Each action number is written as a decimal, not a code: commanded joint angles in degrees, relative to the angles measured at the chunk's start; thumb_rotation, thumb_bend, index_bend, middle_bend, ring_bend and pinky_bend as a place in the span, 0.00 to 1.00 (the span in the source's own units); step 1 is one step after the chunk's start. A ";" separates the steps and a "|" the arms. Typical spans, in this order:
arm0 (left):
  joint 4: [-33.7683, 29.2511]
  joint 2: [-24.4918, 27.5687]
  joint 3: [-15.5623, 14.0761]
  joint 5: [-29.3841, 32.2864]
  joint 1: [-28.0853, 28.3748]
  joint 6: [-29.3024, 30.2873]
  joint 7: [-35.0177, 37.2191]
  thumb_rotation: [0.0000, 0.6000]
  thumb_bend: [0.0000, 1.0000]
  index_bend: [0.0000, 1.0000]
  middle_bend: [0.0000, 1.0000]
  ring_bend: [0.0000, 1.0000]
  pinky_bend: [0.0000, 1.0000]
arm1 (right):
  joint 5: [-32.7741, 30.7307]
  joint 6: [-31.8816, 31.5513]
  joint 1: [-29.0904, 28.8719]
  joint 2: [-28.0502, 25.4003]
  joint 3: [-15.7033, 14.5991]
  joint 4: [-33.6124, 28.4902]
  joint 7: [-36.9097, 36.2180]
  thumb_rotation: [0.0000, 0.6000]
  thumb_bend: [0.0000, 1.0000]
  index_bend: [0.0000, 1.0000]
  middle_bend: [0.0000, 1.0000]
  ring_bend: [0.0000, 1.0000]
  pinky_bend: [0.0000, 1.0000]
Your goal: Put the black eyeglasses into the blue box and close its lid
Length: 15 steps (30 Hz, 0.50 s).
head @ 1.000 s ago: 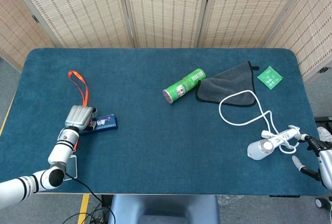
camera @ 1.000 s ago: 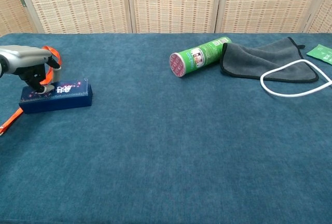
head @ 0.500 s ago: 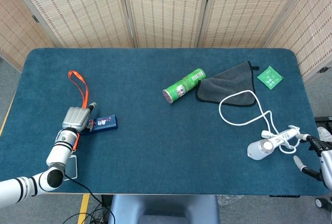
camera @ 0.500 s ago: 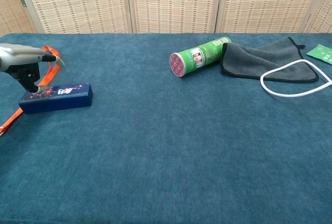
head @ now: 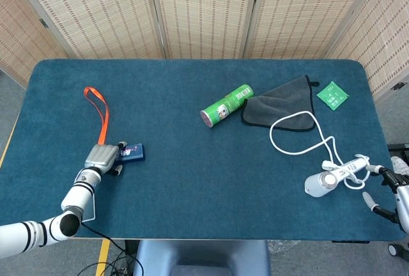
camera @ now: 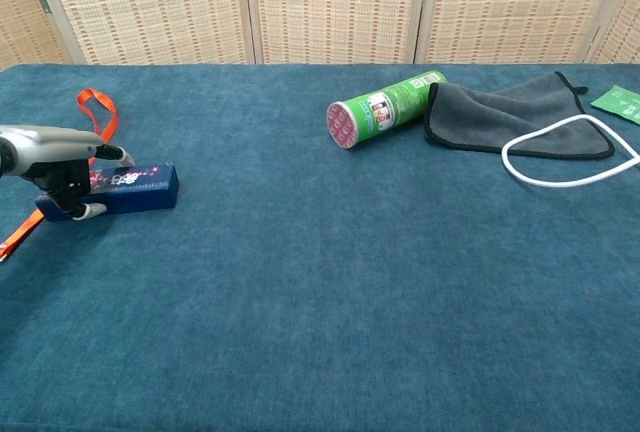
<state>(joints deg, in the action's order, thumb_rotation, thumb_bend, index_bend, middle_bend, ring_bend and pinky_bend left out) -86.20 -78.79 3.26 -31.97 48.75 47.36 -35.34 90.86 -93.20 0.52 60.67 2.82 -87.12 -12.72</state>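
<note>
A: Now, item one, the left hand [camera: 55, 167]?
B: Low at the near-left of the tabletop [head: 192, 161], fingers curled down against the near end of the blue box [camera: 125, 186]. Whether it grips or only touches, cannot tell.
A: The box itself?
B: Lid down, lying flat; the black eyeglasses are not visible. An orange strap [head: 98, 110] runs from behind the hand toward the far-left edge.
A: Right hand [head: 393, 193]?
B: Only partly in frame at the near-right edge, fingers apart, holding nothing visible.
A: Remaining stock?
B: White device [head: 329, 178] beside that hand, white cable [head: 297, 137] looping from it onto a grey cloth [head: 281, 101]; green can [head: 226, 105] on its side touching the cloth; green packet [head: 333, 94] far right.
</note>
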 commanded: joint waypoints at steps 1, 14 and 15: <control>1.24 -2.14 -0.25 -3.18 -0.47 2.10 1.43 1.00 0.45 0.34 0.90 0.93 0.99 | -0.01 -0.03 0.01 -0.04 0.04 -0.05 0.09 1.00 0.28 0.29 0.40 0.51 0.45; -3.37 -0.57 -0.96 -16.48 -3.64 6.91 6.35 1.00 0.26 0.11 0.64 0.65 0.91 | 0.05 0.70 -0.72 -0.02 0.40 -0.55 0.81 1.00 0.29 0.29 0.40 0.51 0.45; -4.07 -0.21 -0.87 -17.73 -4.25 7.94 7.17 1.00 0.25 0.09 0.57 0.59 0.85 | 0.09 0.87 -0.83 -0.06 0.40 -0.62 0.95 1.00 0.29 0.29 0.40 0.51 0.45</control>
<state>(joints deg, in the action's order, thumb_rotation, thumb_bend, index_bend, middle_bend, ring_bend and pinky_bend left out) -88.63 -79.97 2.43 -47.55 45.59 53.60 -29.50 90.93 -92.37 -0.26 60.62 3.22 -87.71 -11.81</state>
